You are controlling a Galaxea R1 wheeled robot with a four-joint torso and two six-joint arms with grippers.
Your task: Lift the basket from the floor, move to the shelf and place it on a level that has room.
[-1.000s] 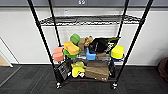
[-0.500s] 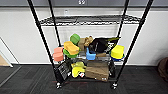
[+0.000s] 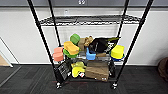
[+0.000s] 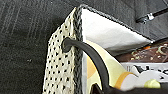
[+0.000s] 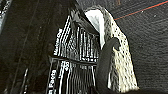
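Head view: the shelf [image 3: 87,47] stands dead ahead on the floor [image 3: 30,82], its level [image 3: 87,20] bare at twelve o'clock. Left wrist view: the basket [image 4: 60,67] stands on carpet, dark handle [image 4: 92,57] arching. Right wrist view: same basket; both arms' jaws are nearly closed.

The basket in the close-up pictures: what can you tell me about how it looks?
The basket has woven cream sides dotted dark, a darker braided rim and a pale lining inside. A dark curved handle passes through its side wall. Printed packets sit inside it. Dark grey carpet floor lies beneath, and the right wrist view shows its weave too.
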